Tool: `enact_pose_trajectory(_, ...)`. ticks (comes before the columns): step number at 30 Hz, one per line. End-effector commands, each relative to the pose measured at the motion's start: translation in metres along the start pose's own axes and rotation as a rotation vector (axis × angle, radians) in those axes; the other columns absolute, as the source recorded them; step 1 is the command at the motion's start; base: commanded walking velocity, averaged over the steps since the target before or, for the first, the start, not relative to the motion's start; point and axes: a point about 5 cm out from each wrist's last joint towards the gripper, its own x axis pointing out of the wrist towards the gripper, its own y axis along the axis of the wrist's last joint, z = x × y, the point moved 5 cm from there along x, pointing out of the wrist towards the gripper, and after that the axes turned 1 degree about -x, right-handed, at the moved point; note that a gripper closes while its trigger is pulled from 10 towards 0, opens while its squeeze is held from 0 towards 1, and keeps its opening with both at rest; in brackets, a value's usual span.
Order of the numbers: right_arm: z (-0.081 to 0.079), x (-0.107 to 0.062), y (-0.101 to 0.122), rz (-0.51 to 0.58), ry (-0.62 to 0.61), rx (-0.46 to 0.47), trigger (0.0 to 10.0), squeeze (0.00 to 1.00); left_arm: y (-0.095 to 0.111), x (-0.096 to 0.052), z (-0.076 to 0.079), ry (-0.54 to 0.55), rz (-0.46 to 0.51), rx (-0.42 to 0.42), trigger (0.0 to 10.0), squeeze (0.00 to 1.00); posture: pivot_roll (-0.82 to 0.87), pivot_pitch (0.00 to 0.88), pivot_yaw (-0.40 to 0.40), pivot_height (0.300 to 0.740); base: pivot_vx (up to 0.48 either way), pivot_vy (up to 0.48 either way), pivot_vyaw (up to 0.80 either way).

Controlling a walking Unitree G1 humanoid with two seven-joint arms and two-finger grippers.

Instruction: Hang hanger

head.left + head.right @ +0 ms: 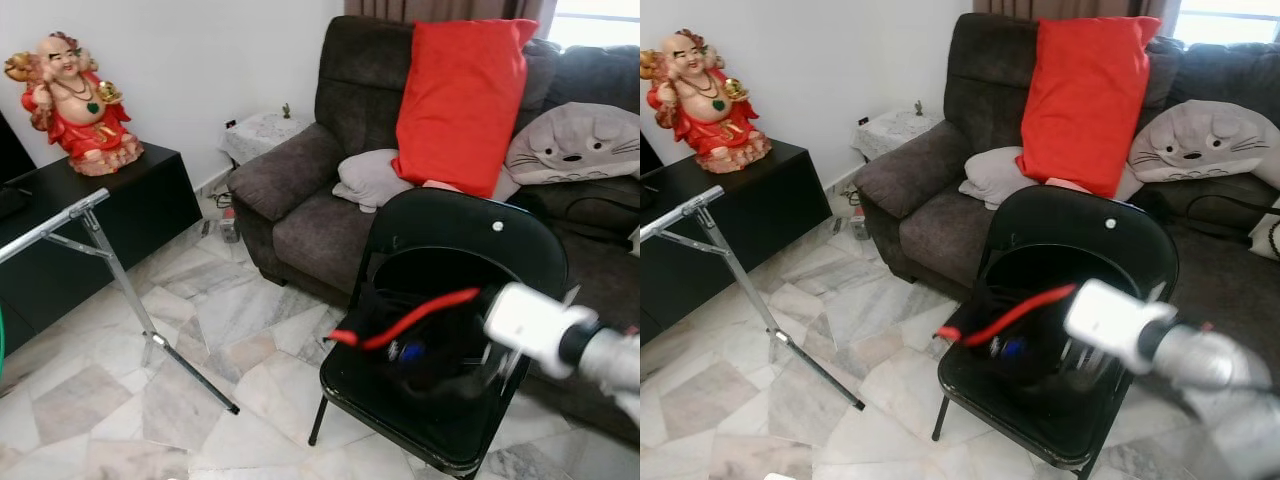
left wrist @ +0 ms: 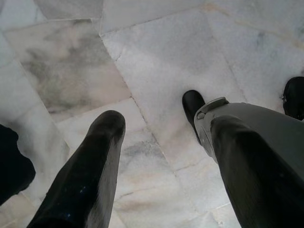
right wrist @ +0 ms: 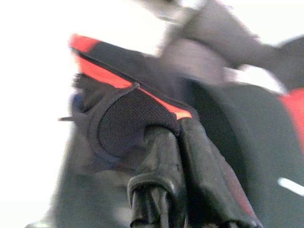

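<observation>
Red-trimmed black garment [image 3: 124, 124] sits pinched in right gripper's [image 3: 183, 137] jaws.

My right end effector [image 3: 164, 156] is fairly sharp against a blurred background in the wrist view, its fingers pressed against a black-and-red garment [image 3: 126, 118] whose far end dissolves into glare. On the black chair [image 1: 470, 240] the same garment's shape is lost in shadow. Left of the chair, the metal rack [image 1: 95, 255] runs past the frame's edge.

Silver right arm [image 1: 610, 355] w/ white wrist, black gripper fingers [image 2: 88, 175]
</observation>
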Motion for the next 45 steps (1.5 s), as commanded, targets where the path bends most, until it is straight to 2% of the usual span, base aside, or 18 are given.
enact_pose_trajectory(1, -0.017, -0.003, -0.004, -0.03, 0.111, 0.004, 0.0, 0.0, -0.008, -0.002, -0.005, 0.009, -0.023, -0.019, 10.0, 0.0, -0.14, 0.045, 0.106, 0.74, 0.0, 0.0, 0.0)
enact_pose_trajectory(7, -0.022, -0.01, -0.043, -0.224, 0.136, -0.092, 0.0, 0.0, -0.008, -0.002, -0.002, 0.001, -0.022, -0.028, 10.0, 0.0, -0.14, 0.047, 0.106, 0.74, 0.0, 0.0, 0.0)
enact_pose_trajectory(8, -0.018, -0.01, -0.045, -0.235, 0.113, -0.099, 4.6, 0.0, -0.008, -0.002, -0.002, 0.0, -0.022, -0.028, 10.0, 0.0, -0.14, 0.048, 0.107, 0.74, 0.0, 0.0, 0.0)
enact_pose_trajectory(9, -0.018, -0.01, -0.045, -0.235, 0.113, -0.099, 4.6, 0.0, -0.008, -0.002, -0.002, 0.0, -0.022, -0.028, 10.0, 0.0, -0.14, 0.048, 0.107, 0.74, 0.0, 0.0, 0.0)
enact_pose_trajectory(10, -0.017, -0.01, -0.045, -0.236, 0.106, -0.09, 8.9, 0.0, -0.008, -0.001, -0.002, 0.0, -0.023, -0.029, 10.0, 0.0, -0.14, 0.048, 0.107, 0.74, 0.0, 0.0, 0.0)
enact_pose_trajectory(12, -0.017, -0.009, -0.043, -0.223, 0.112, -0.081, 8.7, 0.0, -0.008, -0.001, -0.002, -0.001, -0.024, -0.03, 10.0, 0.0, -0.14, 0.049, 0.107, 0.74, 0.0, 0.0, 0.0)
enact_pose_trajectory(13, -0.017, -0.008, -0.038, -0.203, 0.113, -0.071, 10.0, 0.73, -0.009, -0.001, -0.001, -0.003, -0.026, -0.032, 10.0, 0.0, -0.14, 0.05, 0.106, 0.74, 0.0, 0.0, 0.0)
enact_pose_trajectory(14, -0.017, -0.007, -0.035, -0.191, 0.115, -0.064, 10.0, 1.0, -0.009, -0.001, -0.001, -0.004, -0.027, -0.033, 10.0, 0.0, -0.14, 0.05, 0.105, 0.74, 0.0, 0.0, 0.0)
enact_pose_trajectory(23, -0.052, -0.008, 0.003, -0.03, 0.274, 0.035, 10.0, 1.0, -0.012, -0.002, -0.001, -0.009, -0.036, -0.046, 10.0, 0.0, -0.14, 0.053, 0.103, 0.74, 0.0, 0.0, 0.0)
enact_pose_trajectory(30, -0.04, 0.003, -0.007, -0.058, 0.129, 0.037, 10.0, 1.0, -0.01, -0.002, -0.008, -0.004, -0.039, -0.051, 10.0, 0.0, -0.14, 0.053, 0.101, 0.74, 0.0, 0.0, 0.0)
enact_pose_trajectory(31, -0.037, 0.008, -0.007, -0.054, 0.08, 0.056, 10.0, 0.28, -0.009, -0.003, -0.009, -0.002, -0.037, -0.058, 10.0, 0.0, -0.14, 0.052, 0.098, 0.74, 0.0, 0.0, 0.0)
enact_pose_trajectory(32, -0.035, 0.012, -0.007, -0.054, 0.039, 0.088, 10.0, 0.28, -0.008, -0.003, -0.01, -0.001, -0.035, -0.064, 10.0, 0.0, -0.14, 0.052, 0.098, 0.74, 0.0, 0.0, 0.0)
enact_pose_trajectory(33, -0.035, 0.013, -0.006, -0.051, 0.03, 0.098, 10.0, 0.08, -0.008, -0.003, -0.01, 0.0, -0.035, -0.067, 10.0, 0.0, -0.14, 0.052, 0.098, 0.74, 0.0, 0.0, 0.0)
enact_pose_trajectory(34, -0.035, 0.013, -0.005, -0.049, 0.03, 0.103, 10.0, 0.08, -0.008, -0.003, -0.01, 0.0, -0.034, -0.068, 10.0, 0.0, -0.14, 0.052, 0.097, 0.74, 0.0, 0.0, 0.0)
enact_pose_trajectory(35, -0.024, 0.024, -0.005, -0.033, -0.144, 0.179, 10.0, 0.0, -0.004, -0.003, -0.014, 0.003, -0.015, -0.089, 10.0, 0.0, -0.14, 0.051, 0.097, 0.74, 0.0, 0.0, 0.0)
enact_pose_trajectory(37, -0.019, 0.029, -0.005, -0.016, -0.237, 0.258, 10.0, 0.0, -0.001, -0.003, -0.016, 0.006, -0.002, -0.083, 10.0, 0.0, -0.13, 0.049, 0.096, 0.74, 0.0, 0.0, 0.0)
enact_pose_trajectory(41, 0.0, 0.026, 0.001, 0.207, -0.598, 0.741, 10.0, 0.0, 0.031, -0.002, -0.018, 0.026, 0.148, -0.065, 10.0, 0.0, -0.11, 0.039, 0.099, 0.74, 0.0, 0.0, 0.0)
enact_pose_trajectory(45, -0.004, 0.023, -0.007, 0.26, -0.725, 0.946, 10.0, 0.0, 0.055, -0.003, -0.02, 0.035, 0.247, -0.073, 10.0, 0.0, -0.11, 0.028, 0.101, 0.74, 0.0, 0.0, 0.0)
